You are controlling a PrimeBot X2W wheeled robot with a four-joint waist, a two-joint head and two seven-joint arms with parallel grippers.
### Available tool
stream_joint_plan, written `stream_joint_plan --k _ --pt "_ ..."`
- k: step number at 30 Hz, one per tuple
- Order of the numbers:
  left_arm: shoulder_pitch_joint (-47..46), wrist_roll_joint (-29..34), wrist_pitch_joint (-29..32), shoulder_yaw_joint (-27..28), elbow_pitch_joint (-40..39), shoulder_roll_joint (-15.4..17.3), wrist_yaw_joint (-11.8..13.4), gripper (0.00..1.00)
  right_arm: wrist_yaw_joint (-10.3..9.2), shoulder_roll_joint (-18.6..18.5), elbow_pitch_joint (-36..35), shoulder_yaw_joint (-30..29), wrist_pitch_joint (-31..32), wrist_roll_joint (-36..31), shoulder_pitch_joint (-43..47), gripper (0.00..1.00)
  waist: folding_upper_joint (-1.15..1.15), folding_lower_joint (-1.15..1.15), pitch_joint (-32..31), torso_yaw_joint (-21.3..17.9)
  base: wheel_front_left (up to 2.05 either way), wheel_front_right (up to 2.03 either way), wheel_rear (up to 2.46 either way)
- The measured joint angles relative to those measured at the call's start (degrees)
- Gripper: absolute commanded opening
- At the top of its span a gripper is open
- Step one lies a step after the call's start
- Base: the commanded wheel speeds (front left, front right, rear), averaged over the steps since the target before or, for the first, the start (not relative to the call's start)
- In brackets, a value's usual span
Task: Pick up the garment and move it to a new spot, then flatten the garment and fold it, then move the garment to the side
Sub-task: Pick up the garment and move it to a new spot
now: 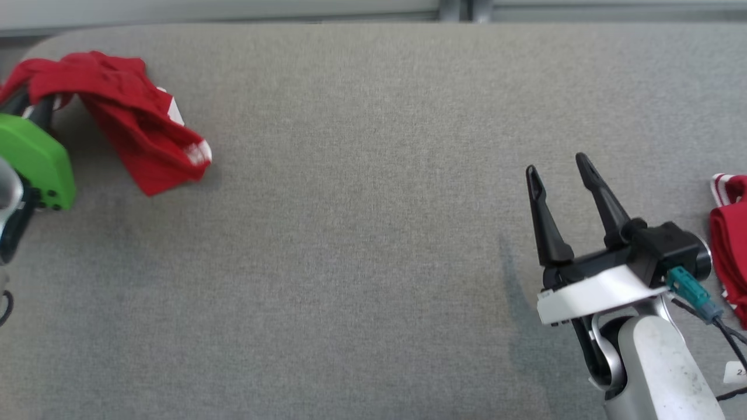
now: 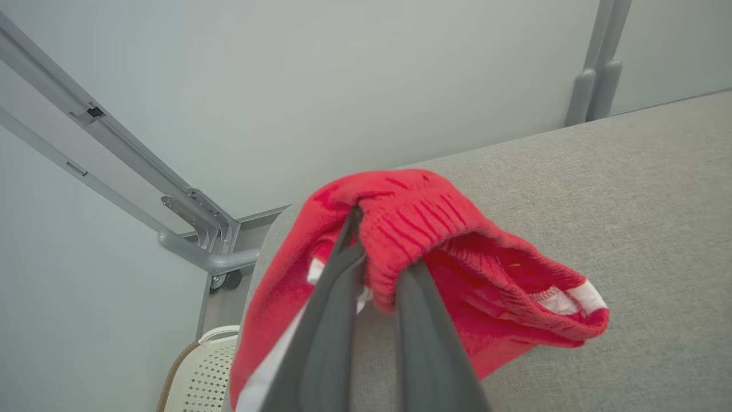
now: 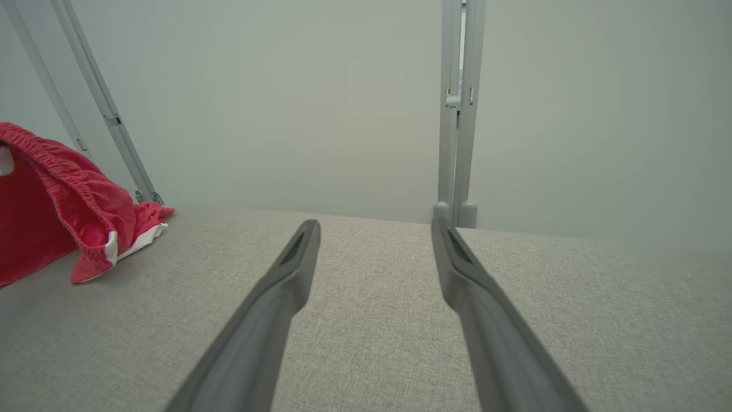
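Toward the near right edge of the surface, the right gripper hung with fingers spread and empty, a second red cloth just beside it. At the far left corner, the left gripper was clenched on the red garment by its bunched waistband, with the hem trailing. A clean carry likely needed a lift until the hem cleared, then a move toward the bare middle.

I see a grey table, a pale wall with rails behind, a white basket below the corner, a red cloth at the right edge
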Motion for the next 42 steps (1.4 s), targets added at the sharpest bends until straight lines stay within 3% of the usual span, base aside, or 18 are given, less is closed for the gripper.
stream_joint_plan --k 11,15,19,29,36,37,38,39,40,42 --pt "2.50 -2.09 7.32 -11.89 -17.19 -0.20 0.00 0.00 0.00 -0.01 2.19 -1.68 -1.34 2.32 4.77 1.00 0.00 0.00 -9.12 -3.14 0.00 0.00 0.00" --pt "4.75 -2.90 7.73 -14.89 -21.13 -3.37 -0.01 0.00 0.00 -0.01 2.46 -2.38 -1.58 3.10 5.87 1.00 0.00 0.00 -10.44 -5.75 0.00 0.00 0.00" --pt "7.19 -3.21 6.06 -17.35 -22.34 -9.33 0.43 0.00 0.00 -0.02 2.57 -2.77 -1.92 3.75 6.59 1.00 0.00 0.00 -10.88 -8.59 0.00 0.00 0.00" --pt "13.26 -6.04 -2.33 -21.89 -10.07 -26.04 1.51 0.00 0.00 -0.05 3.47 -3.05 -2.46 4.34 6.42 1.00 0.00 0.00 -9.68 -14.83 0.00 0.00 0.00" --pt "13.49 -7.13 -8.49 -21.52 3.98 -31.19 2.47 0.00 0.00 -0.03 4.41 -2.30 -2.78 4.50 5.31 1.00 0.00 0.00 -8.12 -18.28 0.00 0.00 0.00" --pt "13.48 -7.36 -9.18 -21.63 5.30 -31.67 2.68 0.08 0.00 -0.04 4.56 -2.23 -2.79 4.52 5.21 1.00 0.00 0.00 -7.91 -18.69 0.00 0.00 0.00" --pt "13.47 -7.51 -9.87 -21.75 6.56 -32.04 2.82 0.35 0.00 -0.04 4.69 -2.15 -2.86 4.52 5.07 1.00 0.00 0.00 -7.71 -19.08 0.00 0.00 0.00" --pt "13.43 -7.95 -10.62 -21.80 7.66 -32.32 2.96 0.55 0.00 -0.02 4.78 -2.18 -2.87 4.52 4.86 1.00 0.00 0.00 -7.51 -19.43 0.00 0.00 0.00" --pt "13.32 -8.40 -11.32 -21.95 8.65 -32.42 3.02 0.96 0.00 -0.03 4.86 -2.24 -2.97 4.50 4.64 1.00 0.00 0.00 -7.33 -19.74 0.00 0.00 0.00" --pt "12.99 -9.12 -12.37 -22.57 9.99 -32.47 3.12 1.00 0.00 -0.03 4.97 -2.46 -3.03 4.50 4.49 1.00 0.00 0.00 -7.06 -20.24 0.00 0.00 0.00"
